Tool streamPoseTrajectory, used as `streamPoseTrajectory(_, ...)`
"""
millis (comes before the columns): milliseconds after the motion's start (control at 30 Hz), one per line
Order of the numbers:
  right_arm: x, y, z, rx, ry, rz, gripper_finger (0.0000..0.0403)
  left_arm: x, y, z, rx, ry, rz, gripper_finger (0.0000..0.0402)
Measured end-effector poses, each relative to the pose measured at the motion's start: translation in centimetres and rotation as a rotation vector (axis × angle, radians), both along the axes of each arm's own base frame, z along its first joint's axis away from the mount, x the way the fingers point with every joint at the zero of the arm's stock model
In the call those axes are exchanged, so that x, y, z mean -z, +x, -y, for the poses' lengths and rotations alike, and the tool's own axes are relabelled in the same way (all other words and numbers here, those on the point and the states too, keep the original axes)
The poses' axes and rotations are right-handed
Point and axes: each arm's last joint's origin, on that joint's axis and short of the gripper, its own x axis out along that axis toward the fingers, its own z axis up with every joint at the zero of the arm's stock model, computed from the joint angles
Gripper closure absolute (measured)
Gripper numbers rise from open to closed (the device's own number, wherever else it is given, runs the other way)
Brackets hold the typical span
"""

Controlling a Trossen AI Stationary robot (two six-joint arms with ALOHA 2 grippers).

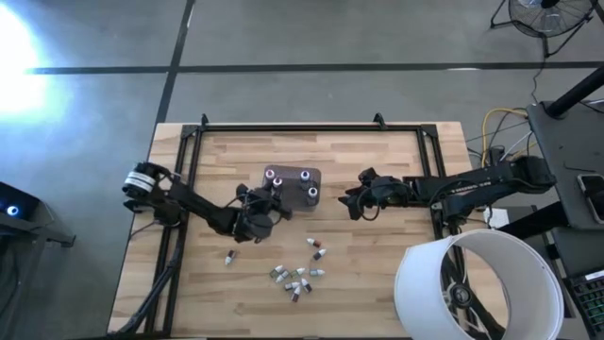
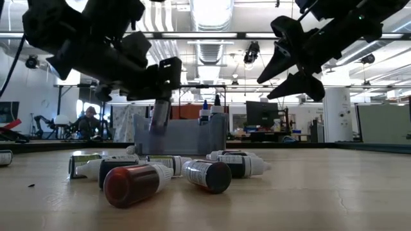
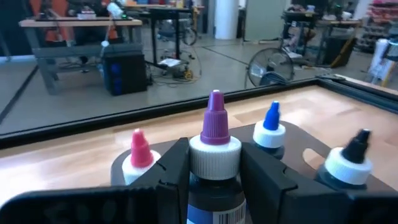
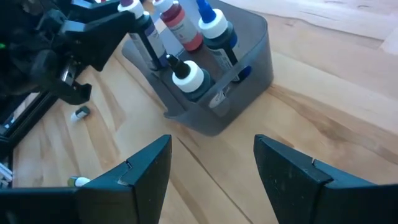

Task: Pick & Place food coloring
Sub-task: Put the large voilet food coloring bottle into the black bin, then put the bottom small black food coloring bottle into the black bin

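A grey tub (image 1: 293, 182) stands mid-table with three upright dropper bottles in it, tipped red (image 3: 139, 149), blue (image 3: 272, 124) and black (image 3: 354, 155). My left gripper (image 1: 267, 210) is at the tub's near left corner, shut on a purple-tipped food coloring bottle (image 3: 215, 134). My right gripper (image 1: 351, 201) hovers open to the right of the tub with nothing between its fingers (image 4: 146, 165). Several tiny bottles (image 1: 297, 274) lie on their sides nearer the front edge, and one (image 1: 229, 255) lies apart to the left. My left gripper pinches the dark body of the purple-tipped bottle just under its white ribbed cap (image 3: 214, 186), one finger on each side. The fingers (image 3: 171, 168) come nearly level from the table's left. The bottle stands upright at the tub's rim (image 4: 149, 37); its lower end is hidden.
Black rails (image 1: 311, 127) frame the table's far, left and right sides. A large white round hoop (image 1: 477, 283) overlaps the near right corner. Bare wood lies between the tub and the right rail.
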Motion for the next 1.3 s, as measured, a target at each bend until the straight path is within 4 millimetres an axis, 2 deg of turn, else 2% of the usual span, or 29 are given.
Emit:
streamPoseTrajectory(367,0.1,-0.1,0.0,0.0,0.0,-0.01,0.0181,2.0,0.8,0.8,-0.042,0.023,-0.018,0.0313)
streamPoseTrajectory(633,0.3,-0.2,0.0,-0.002,0.001,-0.035,0.0181,2.7,0.8,0.9,-0.037,-0.024,0.05,0.031)
streamPoseTrajectory(967,0.5,-0.4,0.0,-0.013,0.009,-0.061,0.0181,2.8,0.6,1.7,-0.011,-0.016,0.029,0.0247)
streamPoseTrajectory(1100,0.5,-0.4,0.0,-0.014,0.01,-0.062,0.0181,2.4,0.7,2.4,0.02,0.007,-0.007,0.024)
streamPoseTrajectory(1300,0.5,-0.4,0.0,-0.014,0.011,-0.064,0.0181,0.0,0.3,3.0,0.052,0.031,-0.018,0.0239)
